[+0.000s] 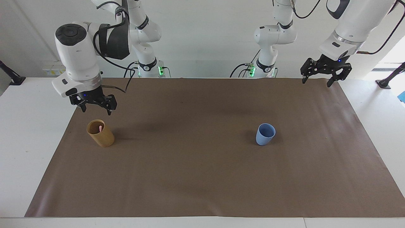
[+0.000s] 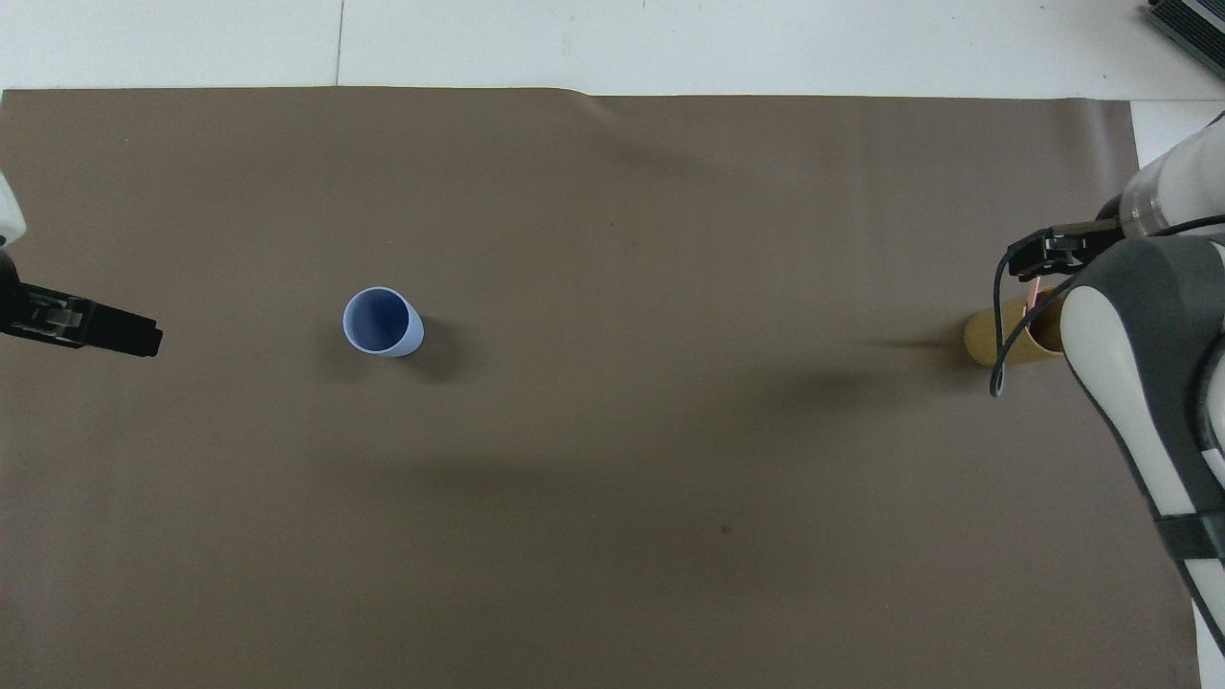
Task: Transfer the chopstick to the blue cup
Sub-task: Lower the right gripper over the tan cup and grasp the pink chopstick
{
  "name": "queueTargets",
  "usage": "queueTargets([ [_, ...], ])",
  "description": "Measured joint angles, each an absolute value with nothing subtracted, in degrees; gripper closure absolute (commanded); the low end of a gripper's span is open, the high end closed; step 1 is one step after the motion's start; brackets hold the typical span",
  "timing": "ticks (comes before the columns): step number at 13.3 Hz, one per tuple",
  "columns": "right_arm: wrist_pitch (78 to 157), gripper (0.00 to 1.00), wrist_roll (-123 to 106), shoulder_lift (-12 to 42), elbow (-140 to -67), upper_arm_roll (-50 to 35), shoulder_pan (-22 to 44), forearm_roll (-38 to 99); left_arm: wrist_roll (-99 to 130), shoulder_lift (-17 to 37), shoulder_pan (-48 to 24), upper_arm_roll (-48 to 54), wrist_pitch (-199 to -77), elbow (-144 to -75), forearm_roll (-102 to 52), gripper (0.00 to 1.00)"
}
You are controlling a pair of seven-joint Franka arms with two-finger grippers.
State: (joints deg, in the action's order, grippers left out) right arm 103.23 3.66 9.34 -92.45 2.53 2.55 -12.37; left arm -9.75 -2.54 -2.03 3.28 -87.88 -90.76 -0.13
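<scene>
The chopstick [image 1: 100, 128] is seen standing in the tan cup [image 1: 100, 133], only its pale pink tip showing at the rim, just below and slightly forward of the right hand [image 1: 94, 106], whose fingers are spread and hold nothing. It is judged to be light, stiff, thin and somewhat slippery, so it is best pinched near the exposed top end and drawn straight up, lest the tan cup be tipped. The blue cup [image 1: 265, 134] stands well apart toward the left arm's end of the surface [image 1: 202, 177], where the left hand [image 1: 319, 78] waits raised, released and empty.
</scene>
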Motion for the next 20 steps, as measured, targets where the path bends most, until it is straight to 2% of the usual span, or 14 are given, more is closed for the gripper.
queueTargets([
  [2,105.6,0.1,3.6,11.1,-92.4,2.5,2.6,-12.6,-9.7,-2.5,-2.0,3.3,-87.9,-90.8,-0.1,0.0],
  [4,107.0,0.13,3.4,12.3,-92.4,2.5,2.6,-13.6,-9.7,-2.5,-2.0,3.3,-87.9,-90.8,-0.1,0.0],
  [8,108.9,0.4,3.1,13.7,-92.4,2.4,2.9,-14.6,-9.7,-2.5,-2.0,3.3,-87.9,-90.8,-0.1,0.0],
  [10,109.1,0.48,3.0,14.4,-92.5,2.3,2.9,-16.1,-9.7,-2.5,-2.0,3.3,-87.9,-90.8,-0.1,0.0],
  [14,109.1,0.52,3.0,15.2,-93.1,2.3,3.1,-17.3,-9.7,-2.5,-2.0,3.3,-87.9,-90.8,-0.1,0.0],
  [16,109.1,0.59,3.0,15.2,-93.1,2.3,3.1,-17.3,-9.7,-2.5,-2.0,3.3,-87.9,-90.8,-0.1,0.0],
  [17,109.1,0.65,3.0,15.2,-93.1,2.3,3.1,-17.3,-9.7,-2.5,-2.0,3.3,-87.9,-90.8,-0.1,0.0],
  [18,109.1,0.89,3.0,15.2,-93.1,2.3,3.1,-17.3,-9.7,-2.5,-2.0,3.3,-87.9,-90.8,-0.1,0.0],
  [19,109.1,0.96,3.0,15.2,-93.1,2.3,3.1,-17.3,-9.7,-2.5,-2.0,3.3,-87.9,-90.8,-0.1,0.0],
  [20,109.1,0.97,3.0,15.2,-93.1,2.3,3.1,-17.3,-9.7,-2.5,-2.0,3.3,-87.9,-90.8,-0.1,0.0],
])
